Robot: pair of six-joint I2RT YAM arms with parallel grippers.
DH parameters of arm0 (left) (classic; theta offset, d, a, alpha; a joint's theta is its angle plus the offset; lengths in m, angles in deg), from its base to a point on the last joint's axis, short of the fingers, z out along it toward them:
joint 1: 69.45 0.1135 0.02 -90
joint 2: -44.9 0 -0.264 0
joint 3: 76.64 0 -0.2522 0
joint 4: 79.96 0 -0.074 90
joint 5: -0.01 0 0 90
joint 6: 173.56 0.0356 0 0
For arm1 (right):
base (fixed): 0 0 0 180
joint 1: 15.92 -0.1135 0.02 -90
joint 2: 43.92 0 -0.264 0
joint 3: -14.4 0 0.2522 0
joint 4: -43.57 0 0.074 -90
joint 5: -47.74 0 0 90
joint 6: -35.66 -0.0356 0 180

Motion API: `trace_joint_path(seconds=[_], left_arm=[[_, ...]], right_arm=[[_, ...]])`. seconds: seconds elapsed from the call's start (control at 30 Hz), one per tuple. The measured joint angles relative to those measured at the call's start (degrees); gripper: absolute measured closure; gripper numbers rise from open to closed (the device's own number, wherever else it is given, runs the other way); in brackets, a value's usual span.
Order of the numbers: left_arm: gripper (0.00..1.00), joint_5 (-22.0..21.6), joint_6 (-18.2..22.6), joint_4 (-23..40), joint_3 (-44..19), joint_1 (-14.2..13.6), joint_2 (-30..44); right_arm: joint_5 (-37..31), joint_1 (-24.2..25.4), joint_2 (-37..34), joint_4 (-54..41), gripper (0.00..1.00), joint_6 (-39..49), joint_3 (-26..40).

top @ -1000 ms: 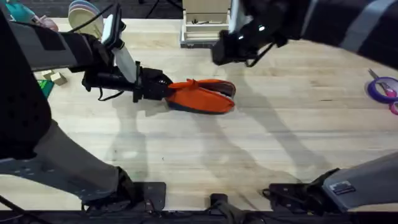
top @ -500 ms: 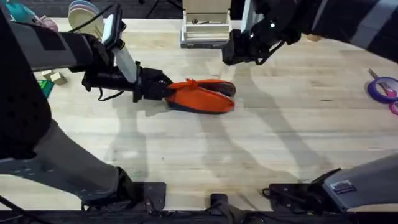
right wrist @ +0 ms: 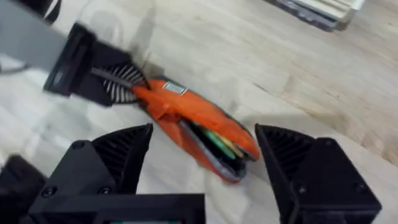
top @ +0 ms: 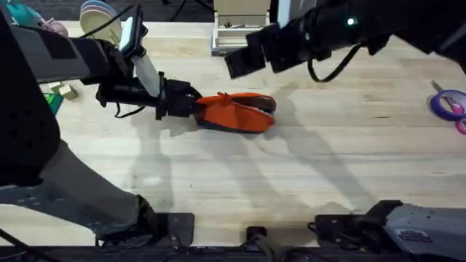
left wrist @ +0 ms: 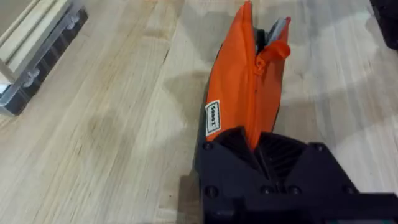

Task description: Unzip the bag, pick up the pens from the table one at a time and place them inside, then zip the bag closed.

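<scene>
The orange bag [top: 234,113] lies on the table [top: 328,167] left of centre, its right end gaping open. My left gripper [top: 191,103] is shut on the bag's left end; in the left wrist view the black fingers [left wrist: 231,148] pinch the orange fabric [left wrist: 239,87] beside the zipper, and the pull tab [left wrist: 277,50] sits at the far end. My right gripper [top: 234,63] hovers above and behind the bag, open. Its wide-spread fingers [right wrist: 121,155] frame the bag [right wrist: 180,109], where green pens [right wrist: 217,142] lie inside the open mouth.
A pale wooden organiser [top: 239,33] stands at the back centre, also seen as a box [left wrist: 34,50] in the left wrist view. A purple tape roll [top: 447,102] lies at the right edge, stacked plates [top: 98,18] at back left, small blocks [top: 64,91] at far left.
My right gripper has risen and now hangs higher above the bag. The left gripper and the bag have not moved.
</scene>
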Motion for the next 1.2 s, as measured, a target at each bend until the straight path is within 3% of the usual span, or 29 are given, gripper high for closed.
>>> trace_joint_path(seconds=[0.5,0.77,1.2], left_arm=[[0.959,-0.02,0.00,0.00,0.00,0.00,0.00],[0.958,-0.02,0.00,0.00,0.00,0.00,0.00],[0.959,-0.02,0.00,0.00,0.00,0.00,0.00]], right_arm=[[-0.01,-4.33,-0.03,-2.72,0.005,5.85,0.00],[-0.01,-6.51,-0.19,-3.09,0.004,13.33,0.00],[3.29,-6.86,-6.99,-1.09,0.004,14.51,0.00]])
